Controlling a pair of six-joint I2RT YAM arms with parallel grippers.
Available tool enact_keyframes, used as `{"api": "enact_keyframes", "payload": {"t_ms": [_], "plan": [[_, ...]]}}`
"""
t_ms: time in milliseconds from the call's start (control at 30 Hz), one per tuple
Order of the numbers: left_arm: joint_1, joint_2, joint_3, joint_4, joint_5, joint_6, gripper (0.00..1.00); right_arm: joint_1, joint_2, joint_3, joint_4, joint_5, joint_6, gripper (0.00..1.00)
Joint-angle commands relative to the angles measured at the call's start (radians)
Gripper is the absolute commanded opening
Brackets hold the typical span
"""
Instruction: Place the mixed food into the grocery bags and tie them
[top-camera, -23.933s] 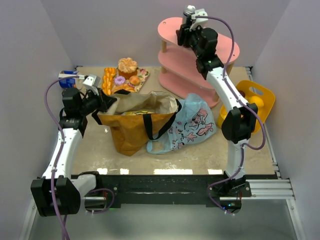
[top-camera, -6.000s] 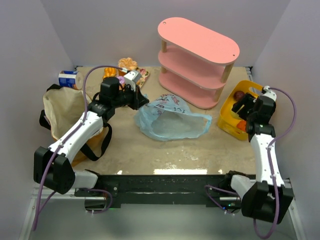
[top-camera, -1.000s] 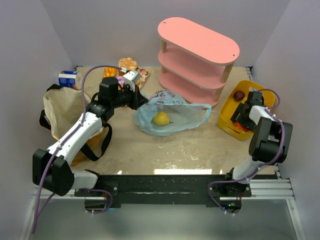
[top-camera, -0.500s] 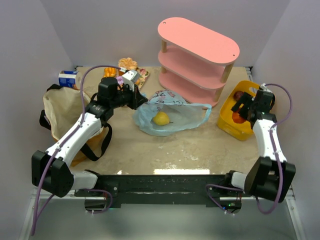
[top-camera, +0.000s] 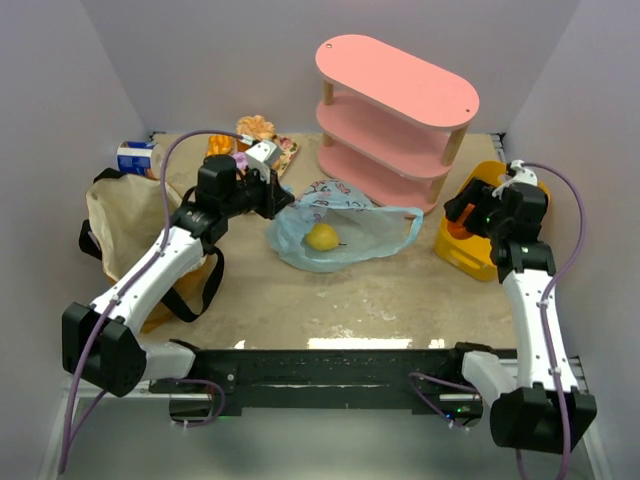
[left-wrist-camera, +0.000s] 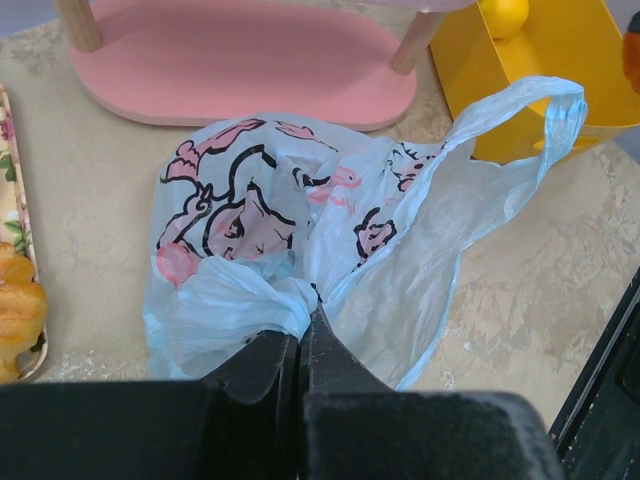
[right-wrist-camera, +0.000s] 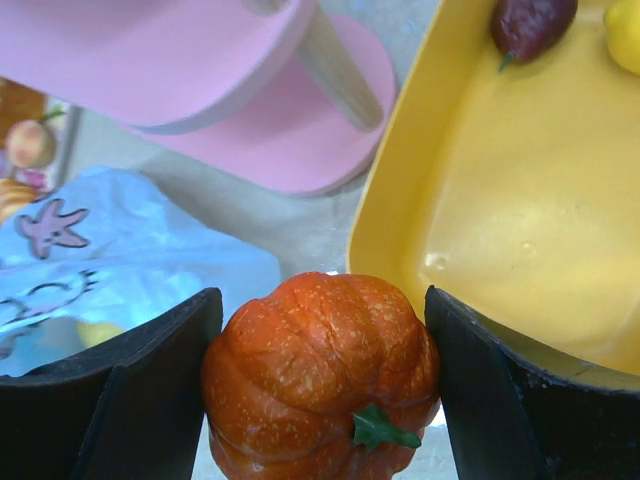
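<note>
bag (top-camera: 345, 235): light blue, lying mid-bench (top-camera: 400, 300) in front of the pink shelf (top-camera: 400, 90), a yellow fruit (top-camera: 322, 237) inside
left end effector (left-wrist-camera: 300, 325): clamped tight on a bunched fold of the bag
right end effector (right-wrist-camera: 320, 385): fingers spread wide, gripping a pumpkin (right-wrist-camera: 320, 360) from both sides, above the basket (right-wrist-camera: 500, 230) rim
tote (top-camera: 125, 215): at the bench's left edge, apart from the bag
</note>
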Motion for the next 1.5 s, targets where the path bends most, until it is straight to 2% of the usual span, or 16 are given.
{"api": "enact_keyframes", "payload": {"t_ms": [0,267,433,667,1000,1367,1467], "plan": [[-0.014,-0.026,0.022,0.007,-0.021,0.032,0.00,0.020,-0.103,0.090,-0.022,-0.100,0.013,0.05],[-0.022,-0.026,0.019,0.014,-0.007,0.016,0.00,0.214,-0.153,0.087,0.038,-0.124,0.108,0.02],[-0.042,-0.024,0.019,0.002,-0.046,0.038,0.00,0.381,-0.140,0.035,0.169,-0.132,0.144,0.01],[-0.045,0.007,0.022,-0.010,-0.071,0.044,0.00,0.551,-0.088,-0.014,0.262,-0.089,0.110,0.01],[-0.056,0.019,0.019,-0.009,-0.068,0.033,0.00,0.653,0.107,-0.129,0.383,-0.035,0.122,0.00],[-0.072,0.017,0.019,-0.003,-0.053,0.027,0.00,0.656,0.416,0.015,0.432,0.076,0.141,0.00],[-0.079,0.017,0.021,-0.003,-0.045,0.024,0.00,0.657,0.447,0.001,0.515,0.142,0.173,0.00]]}}
